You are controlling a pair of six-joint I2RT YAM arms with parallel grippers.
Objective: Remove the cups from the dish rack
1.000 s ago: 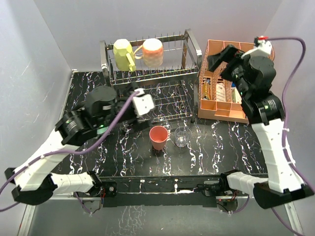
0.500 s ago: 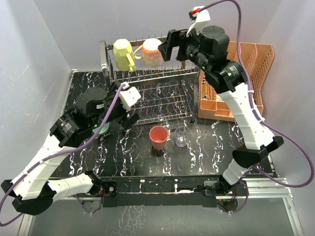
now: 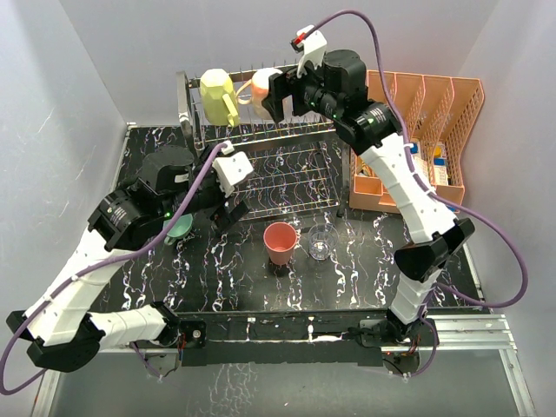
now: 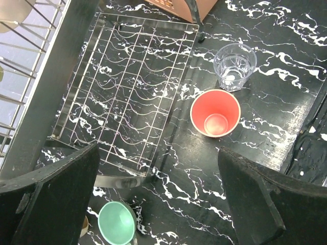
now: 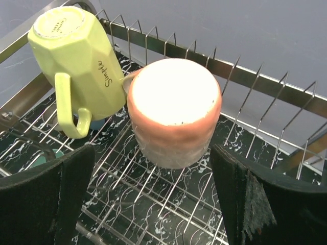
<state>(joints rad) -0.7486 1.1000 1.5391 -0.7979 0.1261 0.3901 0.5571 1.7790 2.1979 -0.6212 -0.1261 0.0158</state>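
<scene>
The right hand (image 5: 153,204) hovers released, fingers spread either side of the pink mug (image 5: 173,112), which sits upturned on the upper tier of the rack (image 5: 255,81) by the far edge. The yellow mug (image 5: 76,61) sits against it, so a skewed grip may topple that or snag prongs. The left hand (image 4: 161,204) gapes empty over the teal cup (image 4: 116,223), near the left edge.
</scene>
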